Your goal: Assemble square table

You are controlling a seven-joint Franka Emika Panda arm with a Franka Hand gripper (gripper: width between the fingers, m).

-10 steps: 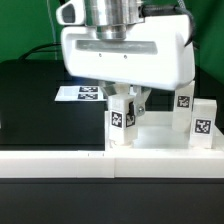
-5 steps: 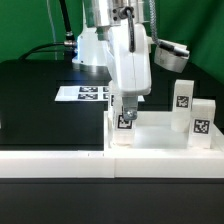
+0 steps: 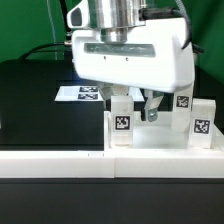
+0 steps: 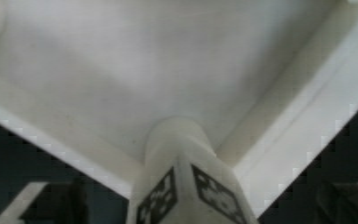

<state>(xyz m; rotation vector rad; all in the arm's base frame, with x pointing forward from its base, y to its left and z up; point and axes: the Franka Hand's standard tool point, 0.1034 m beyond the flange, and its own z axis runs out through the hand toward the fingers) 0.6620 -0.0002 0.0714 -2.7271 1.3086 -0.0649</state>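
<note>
Your gripper (image 3: 135,108) has its fingers spread wide around the leg (image 3: 120,121), not squeezing it. That leg stands up in a corner of the square top (image 3: 150,140) on the counter. Next, you likely need to twist it tighter.

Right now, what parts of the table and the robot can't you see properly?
- Table top: exterior view, its back is hidden by the robot's hand; the picture's right edge cuts it off.
- Leg under the hand: exterior view, its upper end hides part of the hand.
- Leg's tags: wrist view, too blurred to read.
- Marker board: exterior view, partly behind the hand.
</note>
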